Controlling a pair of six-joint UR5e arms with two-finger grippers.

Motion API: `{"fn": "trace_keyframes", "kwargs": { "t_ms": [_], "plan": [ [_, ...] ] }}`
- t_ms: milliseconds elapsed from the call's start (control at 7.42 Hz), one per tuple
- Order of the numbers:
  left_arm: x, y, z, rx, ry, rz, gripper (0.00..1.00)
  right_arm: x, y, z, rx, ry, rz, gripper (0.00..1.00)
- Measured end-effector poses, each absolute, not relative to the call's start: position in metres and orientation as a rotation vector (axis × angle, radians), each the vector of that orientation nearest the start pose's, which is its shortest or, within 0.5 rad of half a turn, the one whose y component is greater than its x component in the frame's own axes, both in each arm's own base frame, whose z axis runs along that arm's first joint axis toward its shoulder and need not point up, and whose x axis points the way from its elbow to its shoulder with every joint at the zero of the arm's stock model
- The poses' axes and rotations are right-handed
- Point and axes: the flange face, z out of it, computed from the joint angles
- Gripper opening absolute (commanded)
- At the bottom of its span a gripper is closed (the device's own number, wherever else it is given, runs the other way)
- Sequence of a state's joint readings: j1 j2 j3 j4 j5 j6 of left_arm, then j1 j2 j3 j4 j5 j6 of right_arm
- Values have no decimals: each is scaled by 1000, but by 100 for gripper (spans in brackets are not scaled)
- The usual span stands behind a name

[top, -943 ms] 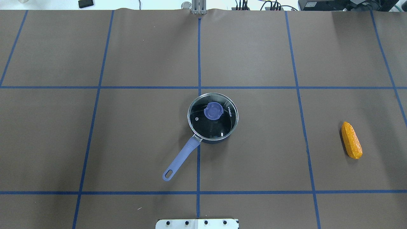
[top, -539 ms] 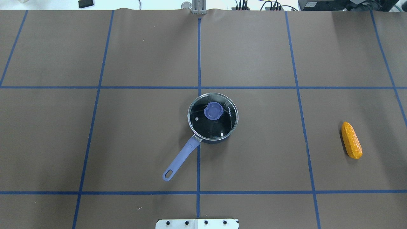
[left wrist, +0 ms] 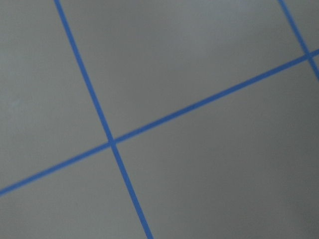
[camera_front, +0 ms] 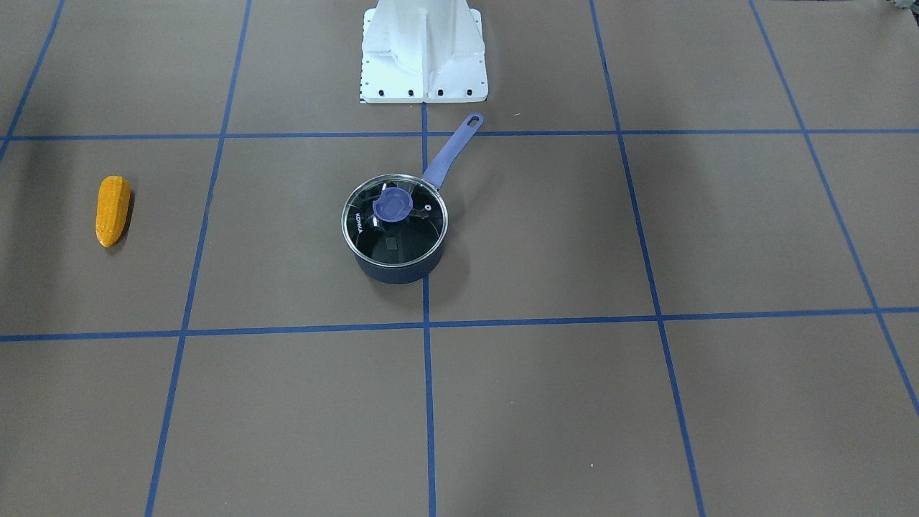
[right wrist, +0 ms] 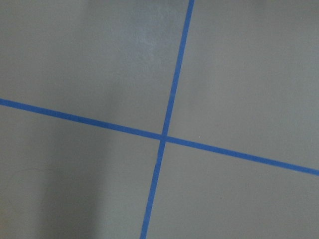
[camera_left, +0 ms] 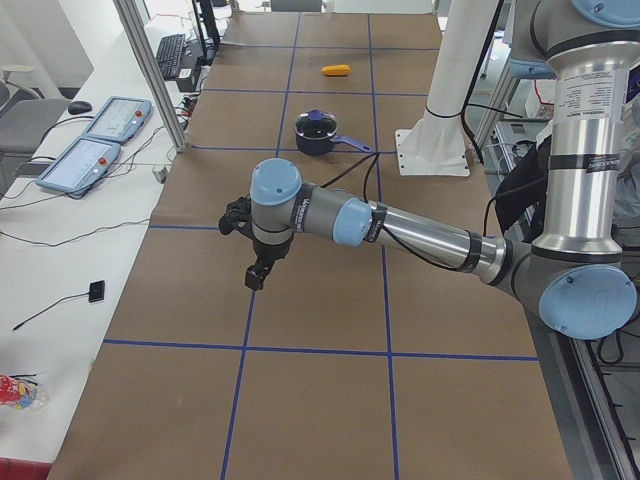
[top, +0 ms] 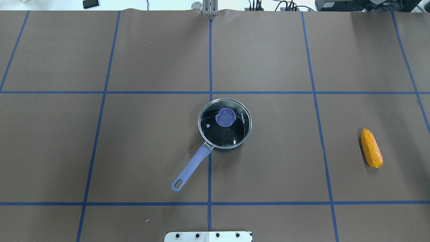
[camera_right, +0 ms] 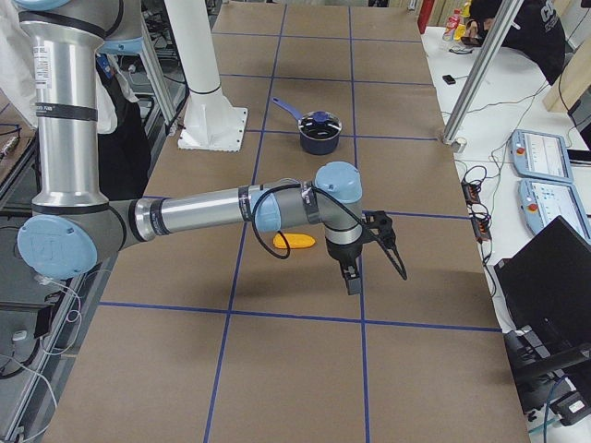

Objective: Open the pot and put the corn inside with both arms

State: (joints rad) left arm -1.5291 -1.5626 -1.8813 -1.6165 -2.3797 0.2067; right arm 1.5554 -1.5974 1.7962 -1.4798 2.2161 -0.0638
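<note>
A dark blue pot [top: 231,145] with a glass lid [top: 235,132] and a purple knob [top: 224,117] stands shut at the table's middle; its purple handle [top: 191,166] points toward the robot base. It also shows in the front-facing view [camera_front: 395,269]. The orange-yellow corn [top: 371,148] lies on the table far to the right of the pot, and in the front-facing view [camera_front: 113,210] at the left. The left gripper [camera_left: 250,250] hangs above the table far from the pot. The right gripper [camera_right: 374,268] hangs above the table, well away from the corn [camera_right: 295,241]. Both are open.
The white base pedestal [camera_front: 423,50] stands at the table's near edge. Blue tape lines grid the brown table cover [top: 151,151]. Control pendants [camera_left: 100,140] lie on a side bench, and a metal post [camera_right: 476,74] stands at the table's far edge.
</note>
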Motion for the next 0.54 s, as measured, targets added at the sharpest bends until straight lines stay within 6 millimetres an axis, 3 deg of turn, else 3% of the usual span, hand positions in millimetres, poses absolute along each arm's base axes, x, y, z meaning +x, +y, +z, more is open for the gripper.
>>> {"fn": "trace_keyframes", "kwargs": {
  "t_ms": [270, 539],
  "plan": [
    [-40, -495, 490, 452, 769, 393, 98, 65, -496, 552, 335, -639, -185, 100],
    [-22, -507, 456, 493, 790, 371, 99, 61, -500, 546, 344, -652, -177, 100]
  ]
}}
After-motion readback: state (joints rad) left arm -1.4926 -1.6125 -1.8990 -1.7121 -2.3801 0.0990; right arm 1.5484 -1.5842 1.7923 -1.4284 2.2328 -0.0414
